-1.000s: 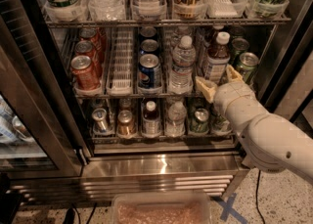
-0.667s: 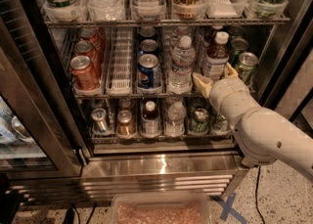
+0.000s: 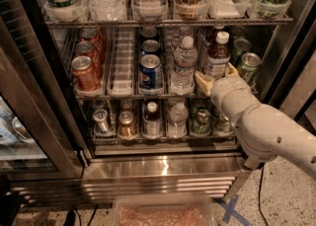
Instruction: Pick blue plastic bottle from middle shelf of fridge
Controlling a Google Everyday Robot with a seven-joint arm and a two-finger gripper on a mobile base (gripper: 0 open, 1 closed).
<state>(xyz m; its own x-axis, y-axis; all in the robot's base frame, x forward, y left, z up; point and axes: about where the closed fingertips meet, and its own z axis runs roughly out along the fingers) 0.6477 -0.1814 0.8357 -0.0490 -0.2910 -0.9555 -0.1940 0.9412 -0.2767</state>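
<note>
The blue plastic bottle (image 3: 217, 55), with dark brown drink, a white cap and a pale label, stands at the front of its lane on the middle shelf (image 3: 123, 93) of the fridge (image 3: 158, 170). My gripper (image 3: 217, 76) is at the bottle's lower part. One tan finger (image 3: 203, 82) is to its left and the other (image 3: 231, 69) to its right, spread apart around the bottle. My white arm comes in from the lower right and hides the bottle's base.
A clear water bottle (image 3: 183, 64) stands just left of the bottle and green cans (image 3: 248, 65) just right. A Pepsi can (image 3: 150, 72) and red cans (image 3: 85, 73) lie further left. The open glass door (image 3: 34, 96) is at the left. A plastic bin (image 3: 163, 212) sits on the floor below.
My gripper has shifted slightly up and further into the shelf, its fingers now closer around the bottle's lower part. The bottle has shifted slightly left.
</note>
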